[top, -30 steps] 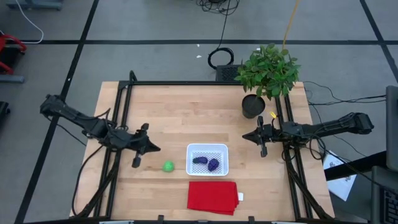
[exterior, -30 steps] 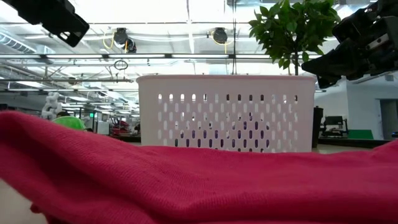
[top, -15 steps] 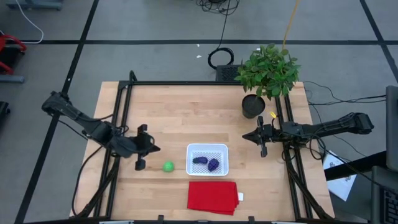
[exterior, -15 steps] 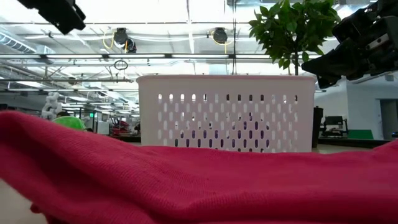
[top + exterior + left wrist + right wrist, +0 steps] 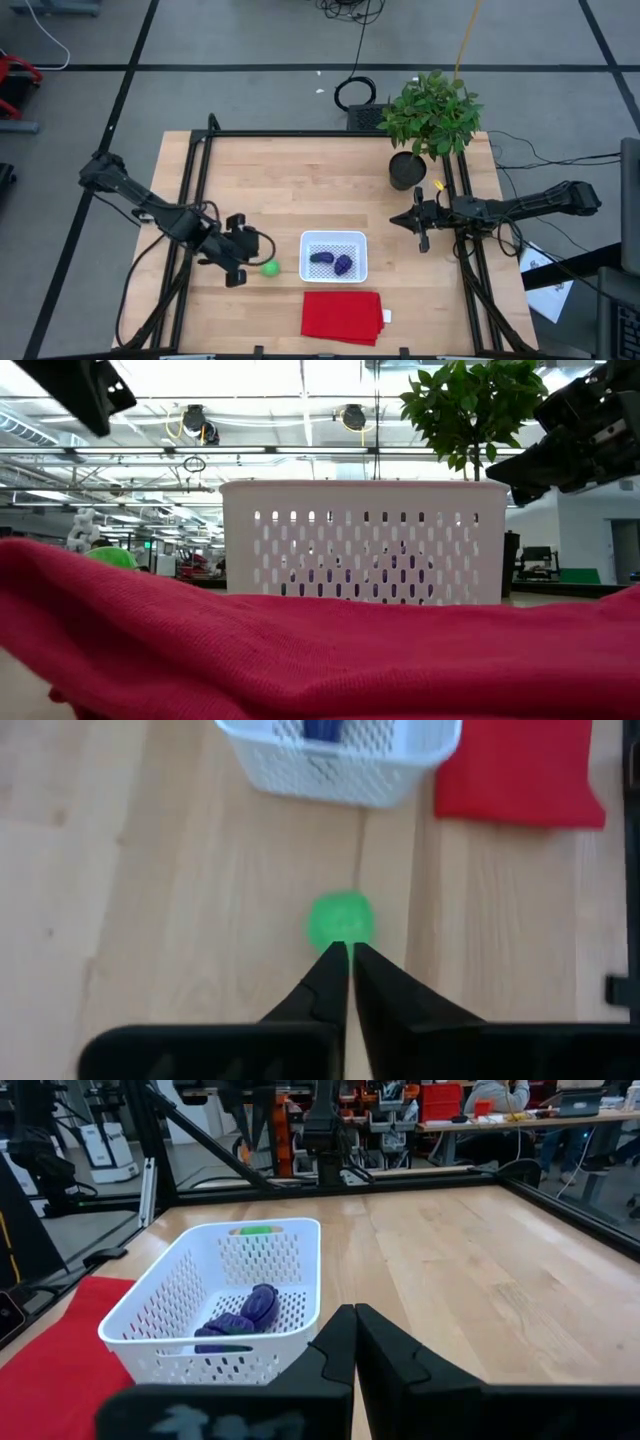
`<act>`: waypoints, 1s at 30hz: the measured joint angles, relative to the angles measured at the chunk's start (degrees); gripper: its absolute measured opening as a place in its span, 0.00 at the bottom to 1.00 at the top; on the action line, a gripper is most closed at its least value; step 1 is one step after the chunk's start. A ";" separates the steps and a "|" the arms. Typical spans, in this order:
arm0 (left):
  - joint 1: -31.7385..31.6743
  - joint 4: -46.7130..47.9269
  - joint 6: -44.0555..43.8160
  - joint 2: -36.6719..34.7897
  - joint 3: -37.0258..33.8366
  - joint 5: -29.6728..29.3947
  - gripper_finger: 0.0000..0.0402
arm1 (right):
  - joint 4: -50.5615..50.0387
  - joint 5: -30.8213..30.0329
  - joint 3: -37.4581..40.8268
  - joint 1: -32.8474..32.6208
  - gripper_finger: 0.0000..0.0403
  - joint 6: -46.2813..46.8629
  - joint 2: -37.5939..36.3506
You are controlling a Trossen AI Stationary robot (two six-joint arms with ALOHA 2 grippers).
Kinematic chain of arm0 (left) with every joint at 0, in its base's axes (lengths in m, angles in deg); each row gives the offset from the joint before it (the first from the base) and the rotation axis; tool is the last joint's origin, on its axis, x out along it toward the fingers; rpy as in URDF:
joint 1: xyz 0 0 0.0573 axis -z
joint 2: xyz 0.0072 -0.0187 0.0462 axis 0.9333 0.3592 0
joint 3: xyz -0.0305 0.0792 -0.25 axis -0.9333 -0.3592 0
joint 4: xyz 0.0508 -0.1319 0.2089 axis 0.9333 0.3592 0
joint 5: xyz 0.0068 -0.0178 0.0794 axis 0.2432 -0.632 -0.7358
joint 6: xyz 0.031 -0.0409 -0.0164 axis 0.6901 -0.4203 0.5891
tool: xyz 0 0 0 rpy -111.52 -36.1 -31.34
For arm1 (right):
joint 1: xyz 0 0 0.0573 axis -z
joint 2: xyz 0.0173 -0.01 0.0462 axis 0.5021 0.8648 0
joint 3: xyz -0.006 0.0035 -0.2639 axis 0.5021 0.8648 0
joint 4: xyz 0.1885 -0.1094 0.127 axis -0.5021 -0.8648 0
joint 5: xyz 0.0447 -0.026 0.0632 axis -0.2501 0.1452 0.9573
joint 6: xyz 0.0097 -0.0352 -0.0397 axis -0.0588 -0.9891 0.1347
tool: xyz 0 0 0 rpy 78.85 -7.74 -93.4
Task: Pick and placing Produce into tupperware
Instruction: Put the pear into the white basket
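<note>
The bright green ball (image 5: 270,267) (image 5: 340,920) lies on the wooden table left of the white tupperware (image 5: 334,236) (image 5: 290,1230). Both dark purple pieces (image 5: 321,258) (image 5: 343,264) (image 5: 240,1315) lie inside the tupperware on its mesh bottom. My left gripper (image 5: 254,260) (image 5: 350,950) is just starting to open and hovers just left of the ball and above it, pointing at it. My right gripper (image 5: 393,221) (image 5: 353,1315) is shut and waits right of the tupperware, raised off the table.
A flat red cloth (image 5: 342,315) lies near the table's near edge, just in front of the tupperware. A potted leafy plant (image 5: 430,115) stands at the far right corner. Black frame rails (image 5: 195,190) run along the table's left, right and far sides.
My left gripper has moved toward the table's near edge and to the right, closing in on the green ball, and has turned to point at it. The ball, the tupperware and my right arm have stayed put.
</note>
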 joint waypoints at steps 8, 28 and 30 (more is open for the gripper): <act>0.00 -0.75 -0.17 6.45 0.00 5.68 0.40 | -0.93 0.01 0.00 -0.02 0.00 1.47 0.01; -1.37 -8.21 -4.50 9.39 -2.13 3.05 0.96 | -0.93 0.01 0.00 -0.02 0.00 2.54 -0.01; -1.29 -8.73 -4.80 9.39 -2.63 3.04 0.97 | -0.97 0.00 0.00 0.00 0.00 2.54 0.01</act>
